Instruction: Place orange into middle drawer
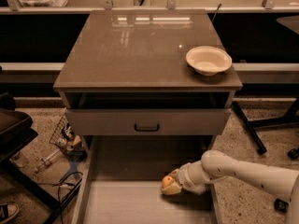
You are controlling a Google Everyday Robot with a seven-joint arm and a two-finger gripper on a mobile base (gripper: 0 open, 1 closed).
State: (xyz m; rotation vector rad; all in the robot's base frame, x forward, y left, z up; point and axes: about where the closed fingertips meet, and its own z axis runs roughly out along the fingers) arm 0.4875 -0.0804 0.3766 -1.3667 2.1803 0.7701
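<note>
Orange (pixel 167 180) being let go by opening hand (pixel 171 185) — low over middle drawer (pixel 133 205) floor.

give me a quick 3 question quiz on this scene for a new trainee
1. True or false: the white bowl sits inside the middle drawer.
2. Where is the gripper? A) over the open middle drawer, near its right wall. B) resting in the white bowl. C) out of view.
3. Fill in: the gripper is letting go of the ____.

Key
1. False. The bowl stands on the cabinet top, near its right edge.
2. A
3. orange
</note>
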